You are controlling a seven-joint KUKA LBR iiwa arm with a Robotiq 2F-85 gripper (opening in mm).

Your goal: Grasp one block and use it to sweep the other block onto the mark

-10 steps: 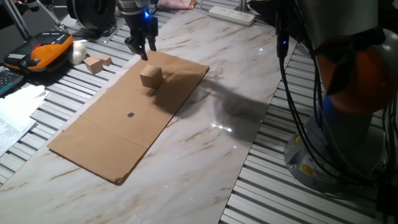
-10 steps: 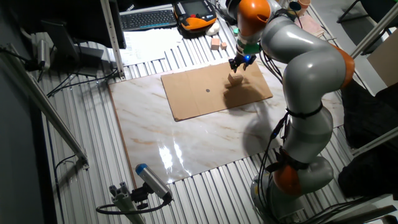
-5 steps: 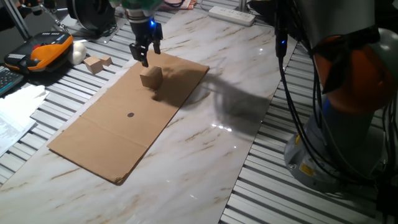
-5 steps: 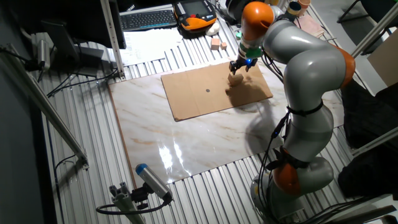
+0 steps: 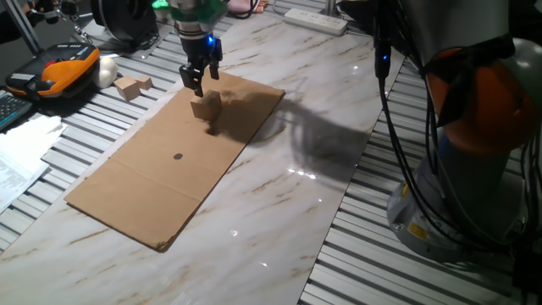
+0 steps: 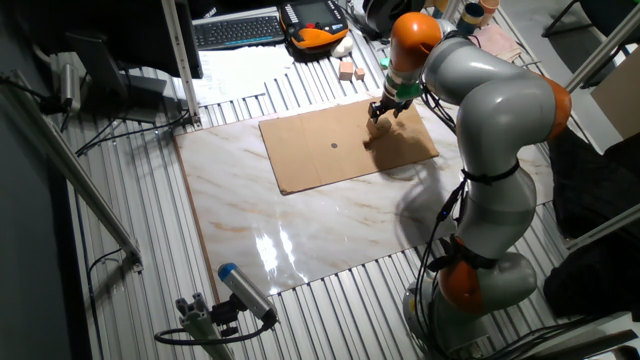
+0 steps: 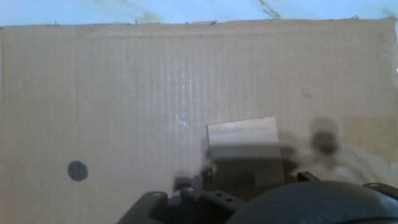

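Moved over since a second ago: tool [image 5: 198, 78], now just above cube [image 5: 206, 105], apparently empty, jaws' spread unclear. Cube on cardboard [image 5: 161, 195] near surface's far edge, well apart from dot [image 5: 177, 156]. Approach step; next, lower and grip.

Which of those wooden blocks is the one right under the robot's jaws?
The pale cube on the brown cardboard, just below the gripper. The two smaller wooden pieces lie side by side, off the cardboard on the ribbed surface.
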